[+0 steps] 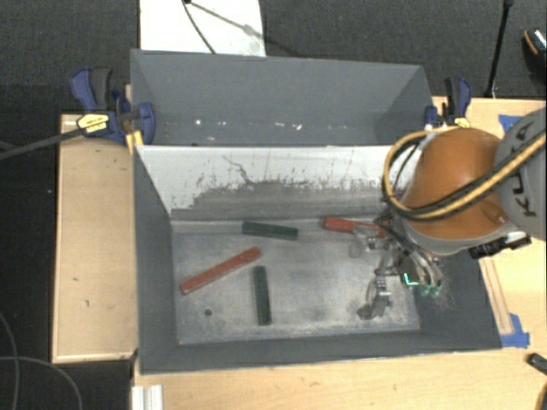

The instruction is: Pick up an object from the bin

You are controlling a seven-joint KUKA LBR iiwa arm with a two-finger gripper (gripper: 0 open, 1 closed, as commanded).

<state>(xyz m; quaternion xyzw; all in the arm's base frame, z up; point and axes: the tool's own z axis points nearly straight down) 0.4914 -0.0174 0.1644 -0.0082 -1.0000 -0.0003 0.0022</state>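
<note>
Grey metal bin (158,254): floor scuffed, back wall scratched. Left: reddish-brown bar (220,271) lying slantwise, bare floor around it. Centre: dark green bar (261,295) pointing front to back; second green bar (269,229) near back wall. Right: red bar (344,225) by back wall, right end hidden under wrist. Gripper (380,301) low over bare floor near right wall; whether apart or together, cannot tell.

Looks down on the grey bin (282,101) from above and slightly to one side, facing the bin's far wall. Set back enough to take in the whole bin, with the arm (453,186) reaching in from the bin's right.
</note>
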